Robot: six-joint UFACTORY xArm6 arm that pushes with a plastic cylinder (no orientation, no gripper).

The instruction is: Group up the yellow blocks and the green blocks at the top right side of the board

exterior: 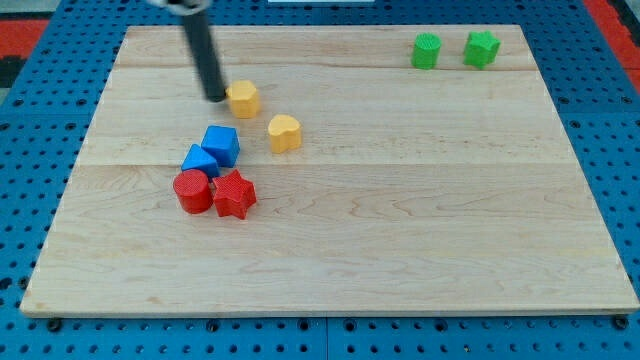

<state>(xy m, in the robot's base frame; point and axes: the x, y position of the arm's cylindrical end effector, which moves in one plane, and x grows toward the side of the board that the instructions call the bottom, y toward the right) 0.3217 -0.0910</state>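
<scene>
Two green blocks sit at the view's top right: a rounded one (426, 51) and a star-like one (481, 48), a small gap between them. Two yellow blocks lie left of centre: a hexagon-like one (243, 98) and a heart-shaped one (285, 132) just below right of it. My tip (216, 97) stands right beside the left side of the yellow hexagon block, touching or nearly touching it. The rod rises from there to the view's top edge.
A cluster sits below the yellow blocks: a blue cube (221, 145), a blue triangular block (198, 159), a red cylinder (192, 191) and a red star (234, 194). The wooden board (400, 220) lies on a blue pegboard surface.
</scene>
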